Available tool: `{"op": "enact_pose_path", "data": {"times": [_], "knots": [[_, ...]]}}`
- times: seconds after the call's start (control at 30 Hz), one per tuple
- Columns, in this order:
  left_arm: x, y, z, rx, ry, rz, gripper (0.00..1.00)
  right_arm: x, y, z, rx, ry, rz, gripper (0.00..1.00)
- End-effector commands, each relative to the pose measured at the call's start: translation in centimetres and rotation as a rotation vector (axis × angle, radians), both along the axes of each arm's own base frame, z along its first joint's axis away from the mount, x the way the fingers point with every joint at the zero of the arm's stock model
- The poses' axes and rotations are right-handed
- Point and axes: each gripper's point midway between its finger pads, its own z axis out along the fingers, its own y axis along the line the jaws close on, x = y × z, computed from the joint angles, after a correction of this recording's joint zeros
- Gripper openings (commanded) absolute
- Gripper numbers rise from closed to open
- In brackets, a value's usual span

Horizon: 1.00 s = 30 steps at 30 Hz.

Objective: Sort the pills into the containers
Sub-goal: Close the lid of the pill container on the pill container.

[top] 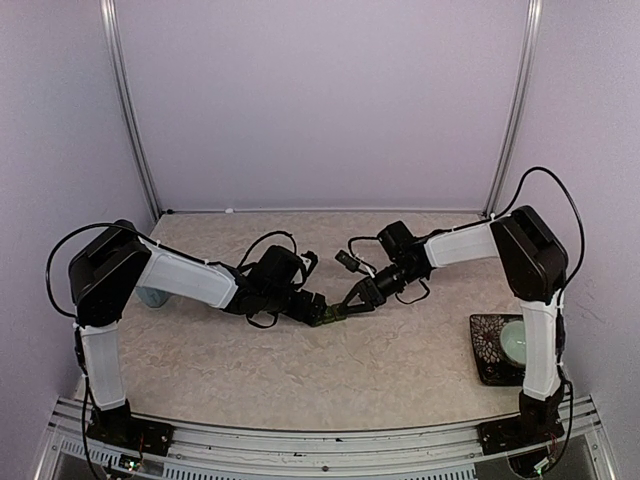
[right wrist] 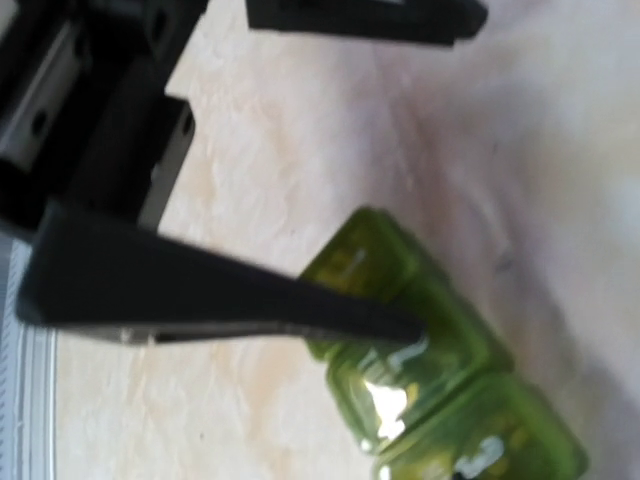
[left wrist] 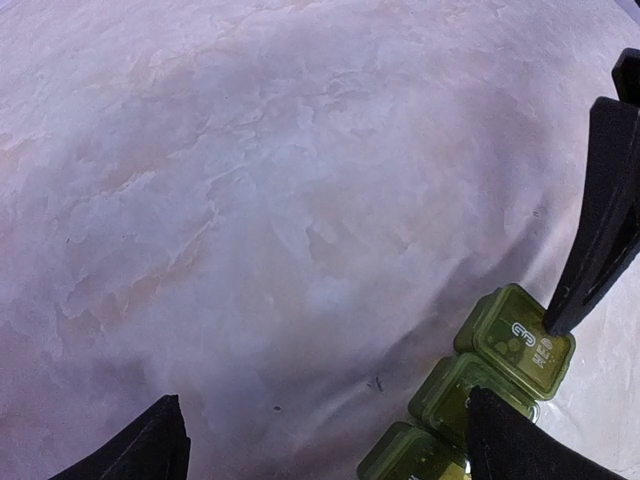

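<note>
The containers [left wrist: 500, 360] are a dark green strip of three joined lidded compartments, lying on the table at mid-centre [top: 326, 314]. My left gripper [left wrist: 322, 402] is open and low over the table, and its right finger [left wrist: 510, 440] overlaps the middle compartment. My right gripper [top: 349, 302] reaches in from the right with its jaws apart. One of its fingers [right wrist: 300, 305] has its tip resting on the lid of the end compartment [right wrist: 400, 270]. Its other finger shows at the top edge of the right wrist view. No loose pills show in any view.
A pale green bowl [top: 516, 340] sits on a dark patterned tray [top: 488, 352] at the right, near the right arm's base. A light blue mug [top: 151, 297] is mostly hidden behind the left arm. Walls and frame posts close in the back and sides.
</note>
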Motion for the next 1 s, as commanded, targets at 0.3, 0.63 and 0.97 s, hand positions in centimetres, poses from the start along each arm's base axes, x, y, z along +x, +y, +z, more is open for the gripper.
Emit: {"op": "enact_pose_path", "data": {"times": [0.3,0.63,0.97], "knots": [[-0.9,1.3,-2.5,0.075,0.057,0.003,0.93,-0.7,0.3,-0.4,-0.035,0.020,-0.035,0.45],[-0.9,1.4,-2.3,0.078,0.050,0.006,0.93,-1.1,0.6,-2.9,-0.086,0.113,-0.056,0.42],[-0.9,1.4,-2.3,0.080,0.049,0.003,0.93,-2.1,-0.4,-6.1,-0.175,0.164,-0.071,0.39]]}}
